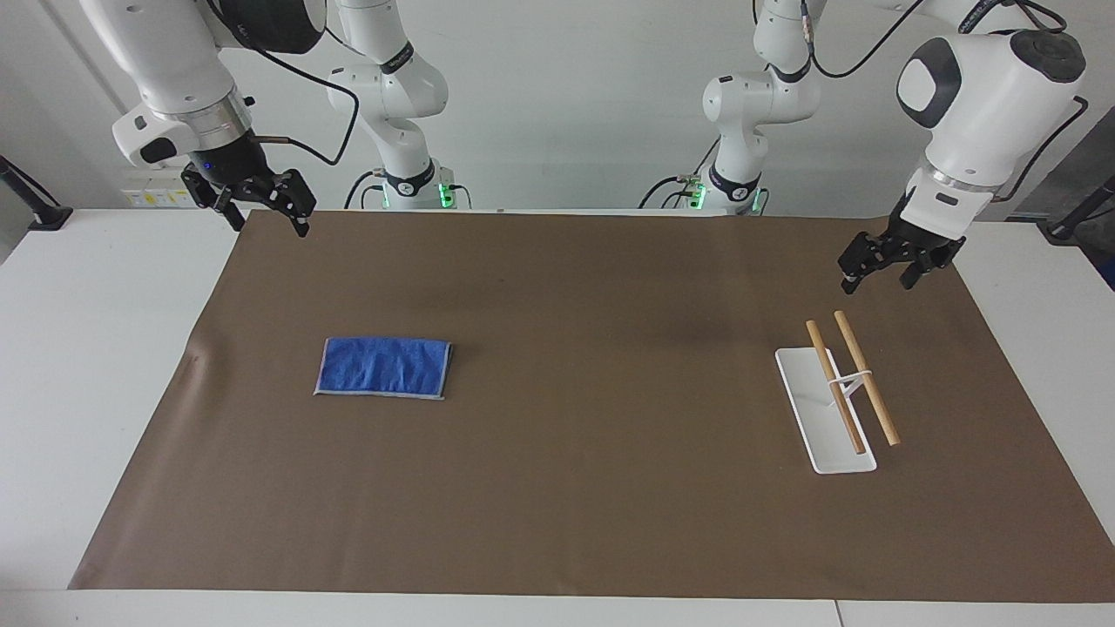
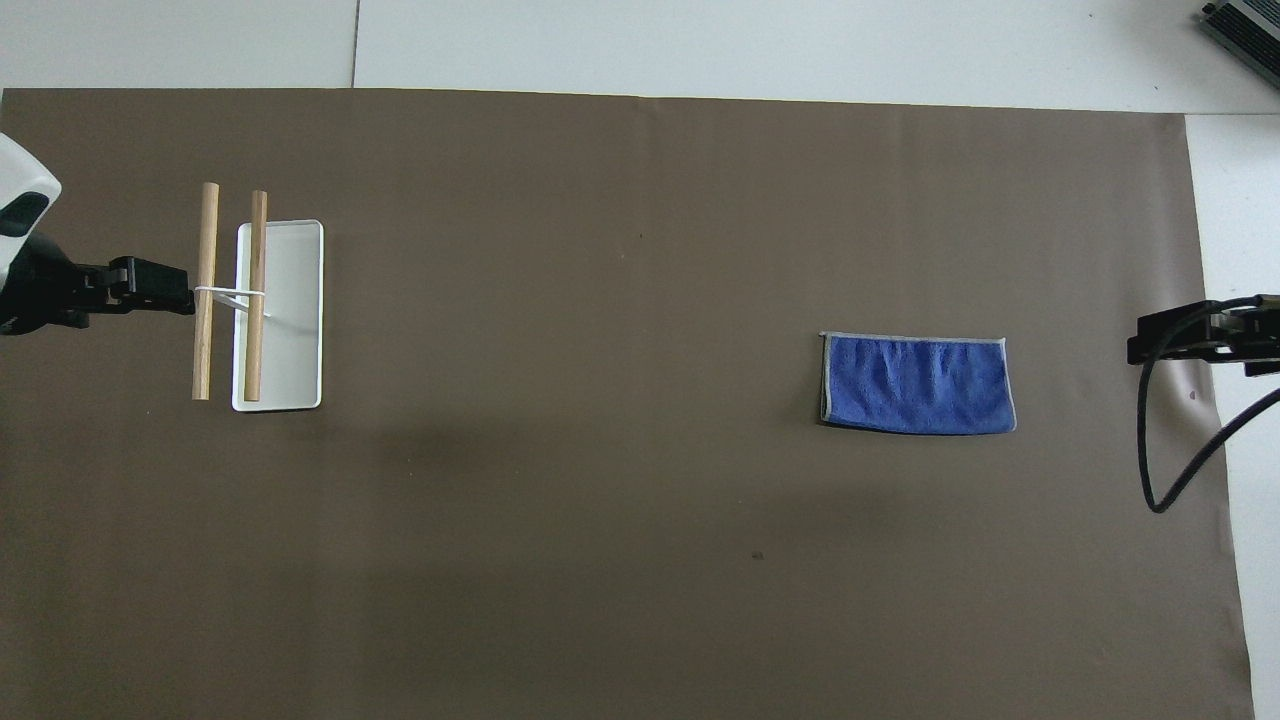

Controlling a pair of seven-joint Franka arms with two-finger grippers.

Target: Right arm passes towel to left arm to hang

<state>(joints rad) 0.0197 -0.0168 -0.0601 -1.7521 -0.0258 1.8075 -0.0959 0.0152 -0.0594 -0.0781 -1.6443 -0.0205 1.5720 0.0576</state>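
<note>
The towel (image 1: pixel 383 367) lies flat on the brown mat (image 1: pixel 575 488), toward the right arm's end of the table, folded into a blue rectangle with a pale grey edge. Well apart from it, toward the left arm's end, stands a white rack (image 1: pixel 824 409) whose 2 wooden rods (image 1: pixel 849 383) sit raised above its flat base. At the towel's end of the table, the right gripper (image 1: pixel 259 211) hangs high up with its fingers spread wide and nothing between them. The left gripper (image 1: pixel 881 266) hangs high up by the rack, fingers parted and empty. Both arms wait.
</note>
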